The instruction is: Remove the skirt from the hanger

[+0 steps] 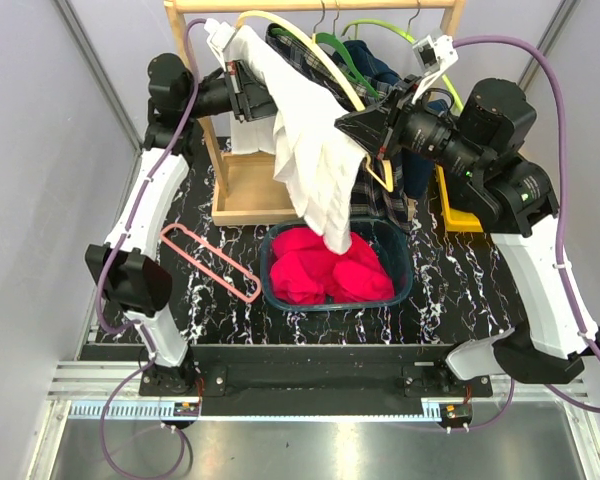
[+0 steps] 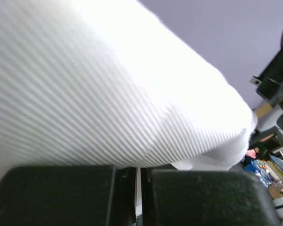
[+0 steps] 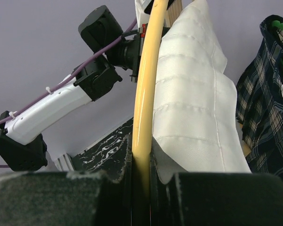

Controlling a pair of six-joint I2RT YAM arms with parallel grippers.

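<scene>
The plaid garment (image 1: 382,196) hangs on the rack behind my arms, on the dark green hanger (image 1: 332,48). It shows at the right in the right wrist view (image 3: 264,108), with a green hanger tip (image 3: 279,24) at its top. My left gripper (image 1: 242,90) is shut on a white ribbed skirt (image 1: 310,150), a thin fold pinched between its jaws (image 2: 139,188). My right gripper (image 1: 365,125) is shut on the pale yellow hanger (image 3: 146,94) that carries this white skirt (image 3: 193,108). Neither gripper touches the plaid garment.
A teal basket (image 1: 405,255) below holds a red garment (image 1: 325,270). A pink hanger (image 1: 210,260) lies on the marbled table. The wooden rack base (image 1: 240,195), a yellow bin (image 1: 458,215), a denim garment (image 1: 375,60) and a lime hanger (image 1: 390,30) stand behind.
</scene>
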